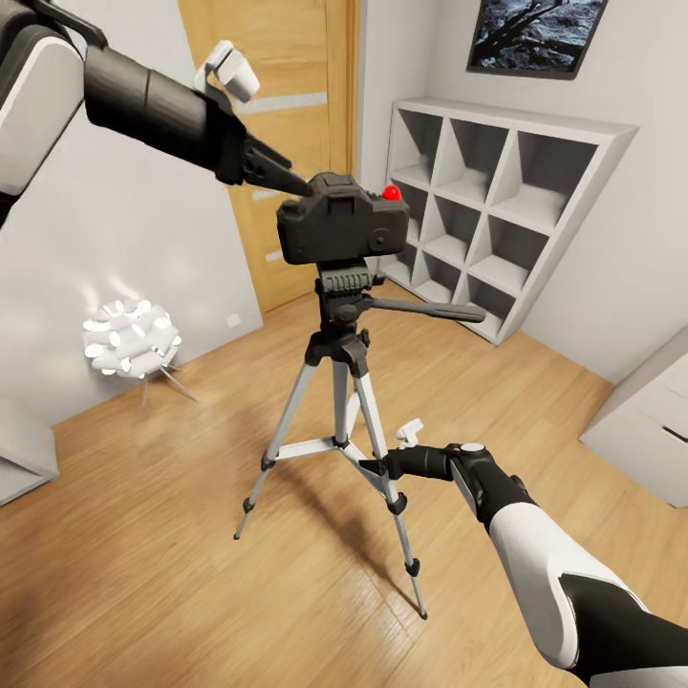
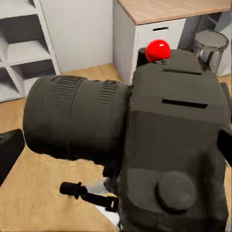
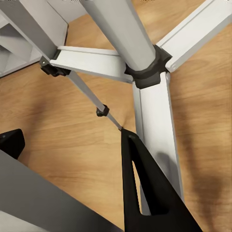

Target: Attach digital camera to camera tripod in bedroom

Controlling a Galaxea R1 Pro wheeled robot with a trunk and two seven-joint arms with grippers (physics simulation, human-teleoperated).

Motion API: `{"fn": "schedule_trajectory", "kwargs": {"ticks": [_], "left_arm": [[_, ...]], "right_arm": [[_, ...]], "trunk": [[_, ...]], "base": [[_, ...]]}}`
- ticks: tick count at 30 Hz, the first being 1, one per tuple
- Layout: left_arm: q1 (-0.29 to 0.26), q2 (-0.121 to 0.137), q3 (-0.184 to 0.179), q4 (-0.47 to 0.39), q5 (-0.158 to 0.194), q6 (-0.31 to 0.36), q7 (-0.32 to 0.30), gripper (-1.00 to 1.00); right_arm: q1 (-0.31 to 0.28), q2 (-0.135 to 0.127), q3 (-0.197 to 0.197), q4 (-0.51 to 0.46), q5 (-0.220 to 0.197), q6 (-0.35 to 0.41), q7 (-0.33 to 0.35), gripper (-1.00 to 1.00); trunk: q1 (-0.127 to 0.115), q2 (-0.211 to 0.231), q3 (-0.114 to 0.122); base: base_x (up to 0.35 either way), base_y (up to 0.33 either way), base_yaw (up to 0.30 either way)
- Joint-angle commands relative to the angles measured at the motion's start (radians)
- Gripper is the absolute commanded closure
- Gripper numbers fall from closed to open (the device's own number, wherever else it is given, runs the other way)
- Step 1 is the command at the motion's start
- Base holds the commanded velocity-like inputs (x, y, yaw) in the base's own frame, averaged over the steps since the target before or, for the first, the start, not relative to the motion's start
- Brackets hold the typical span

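At centre floor, the camera tripod (image 1: 336, 420) stands; the right gripper (image 1: 375, 467) pinches its five-o'clock leg. On its head sits the digital camera (image 1: 342, 227), left gripper (image 1: 291, 179) pinching it at ten o'clock. Seat it squarely, judging by level edges.

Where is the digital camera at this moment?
In the head view, the digital camera sits centre frame atop the camera tripod, with the left gripper at its left edge and the white shelf unit behind.
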Motion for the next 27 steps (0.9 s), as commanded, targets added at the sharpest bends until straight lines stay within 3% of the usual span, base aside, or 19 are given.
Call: {"fn": "schedule_trajectory", "kwargs": {"ticks": [1, 4, 6, 12, 15, 22, 27], "left_arm": [[-0.002, 0.011, -0.004, 0.012, -0.072, -0.018, 0.009, -1.00], [-0.002, 0.065, -0.003, 0.038, -0.042, -0.017, 0.010, -1.00], [-0.002, 0.086, -0.003, 0.048, -0.018, -0.017, 0.010, -1.00], [0.000, 0.171, -0.004, 0.073, 0.101, -0.018, 0.015, -1.00], [0.005, 0.206, -0.004, 0.075, 0.132, -0.018, 0.033, -1.00], [0.013, 0.254, -0.004, 0.079, 0.153, -0.020, 0.056, -1.00], [0.030, 0.266, -0.005, 0.117, 0.156, -0.019, 0.061, -1.00]], "right_arm": [[0.012, 0.000, -0.001, 0.012, 0.049, 0.008, -0.069, 1.00], [0.012, 0.001, -0.001, 0.012, 0.049, 0.008, -0.069, 1.00], [0.012, 0.001, -0.001, 0.012, 0.049, 0.008, -0.069, 1.00], [0.012, 0.000, -0.001, 0.012, 0.049, 0.008, -0.069, 1.00], [0.012, 0.001, -0.001, 0.012, 0.049, 0.008, -0.069, 1.00], [0.012, 0.001, -0.001, 0.012, 0.049, 0.008, -0.069, 1.00], [0.012, 0.001, -0.001, 0.012, 0.049, 0.008, -0.069, 1.00]], "trunk": [[0.001, 0.000, -0.002], [0.001, 0.000, -0.002], [0.001, 0.000, -0.002], [0.001, 0.000, -0.002], [0.001, 0.000, -0.002], [0.001, 0.000, -0.002], [0.001, 0.000, -0.002]], "base": [[0.000, 0.000, 0.000], [0.000, 0.000, 0.000], [0.000, 0.000, 0.000], [0.000, 0.000, 0.000], [0.000, 0.000, 0.000], [0.000, 0.000, 0.000], [0.000, 0.000, 0.000]]}}
